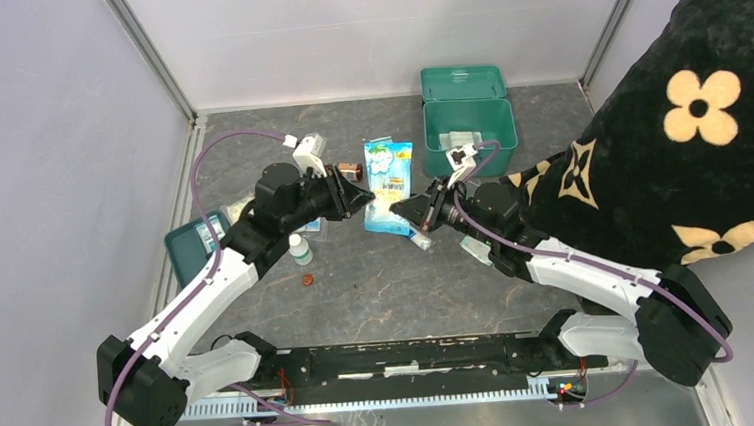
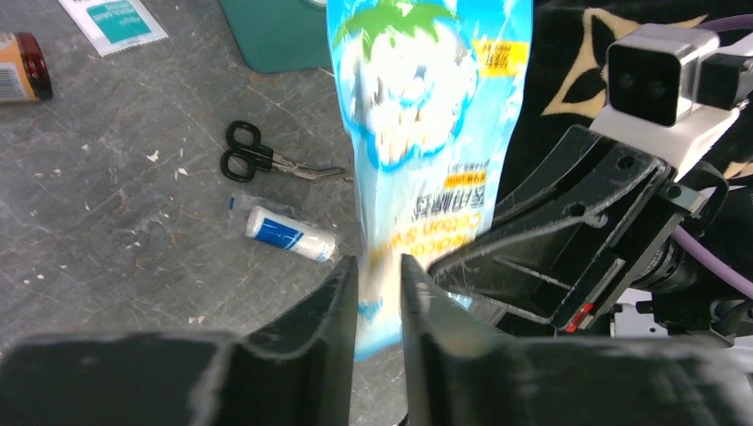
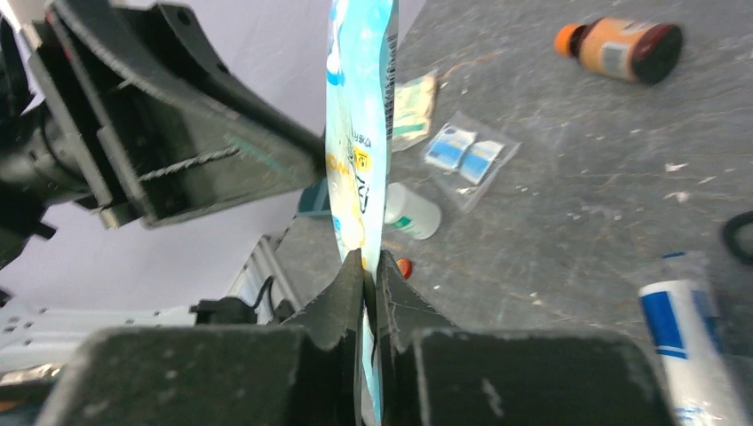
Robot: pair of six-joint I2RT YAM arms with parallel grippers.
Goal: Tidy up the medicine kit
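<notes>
The medicine kit [image 1: 468, 136] is a teal box standing open at the back, its lid [image 1: 462, 82] tipped back; its wall also shows in the left wrist view [image 2: 275, 40]. A blue-and-white cotton swab bag [image 1: 389, 177] hangs between both grippers above the table. My left gripper [image 1: 365, 200] is opening its jaws at the bag's lower end [image 2: 426, 133]. My right gripper [image 1: 400, 211] is shut tight on the bag's thin edge [image 3: 360, 115], its tips [image 3: 371, 257] pressed together on it.
A flat teal tray [image 1: 190, 248] lies at the left. Scissors [image 2: 257, 160], a blue-white gauze roll [image 2: 289, 233], a brown bottle [image 3: 622, 49], a small white bottle [image 1: 299, 248], a red cap [image 1: 307, 278] and sachets [image 3: 466, 151] lie loose. A black flowered cushion [image 1: 687, 121] fills the right.
</notes>
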